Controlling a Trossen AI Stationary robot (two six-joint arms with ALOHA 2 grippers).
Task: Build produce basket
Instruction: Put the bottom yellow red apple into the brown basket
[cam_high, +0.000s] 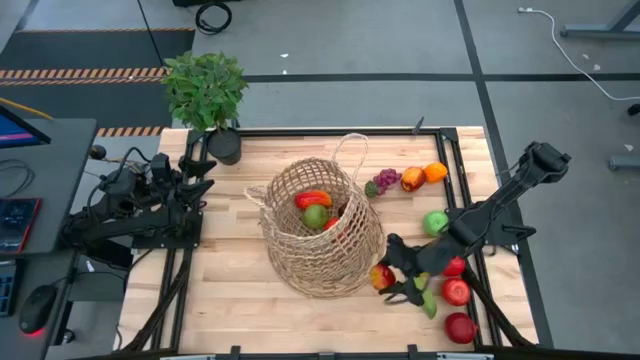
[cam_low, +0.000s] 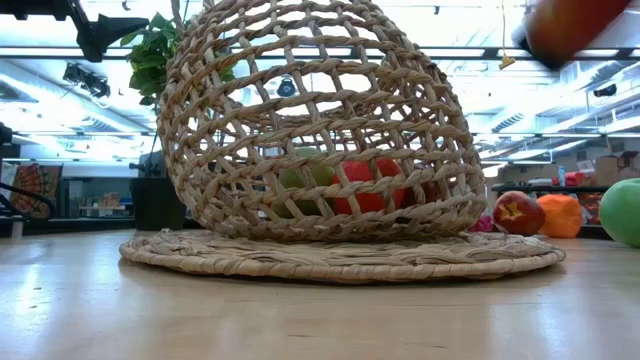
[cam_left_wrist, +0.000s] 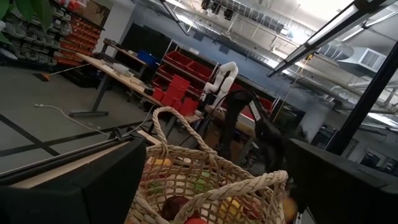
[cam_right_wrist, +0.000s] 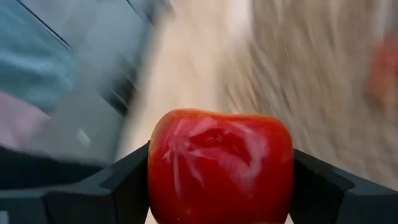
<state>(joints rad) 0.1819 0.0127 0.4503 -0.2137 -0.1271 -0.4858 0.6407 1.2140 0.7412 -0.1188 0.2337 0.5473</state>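
Right arm reaches in from table's right edge, elbow raised. Right hand (cam_high: 398, 282) at near right part of table, fingers (cam_right_wrist: 124, 180) clamped on red apple (cam_right_wrist: 221, 167). Left arm folded at left edge, left hand (cam_high: 200, 165) with fingers spread wide, holding nothing.

Basket (cam_high: 318, 232): open-weave tan wicker, rough and matt, on a flat woven base. Tabletop (cam_high: 240, 290): pale wood planks, smooth with a faint sheen, edged by a black metal frame (cam_high: 445, 150). Red apple (cam_right_wrist: 221, 167): glossy, plastic-looking skin with pale streaks, set between matt black claw fingers (cam_right_wrist: 124, 186). Green apple (cam_high: 435, 222): smooth, shiny. Plant pot (cam_high: 224, 146): matt black.
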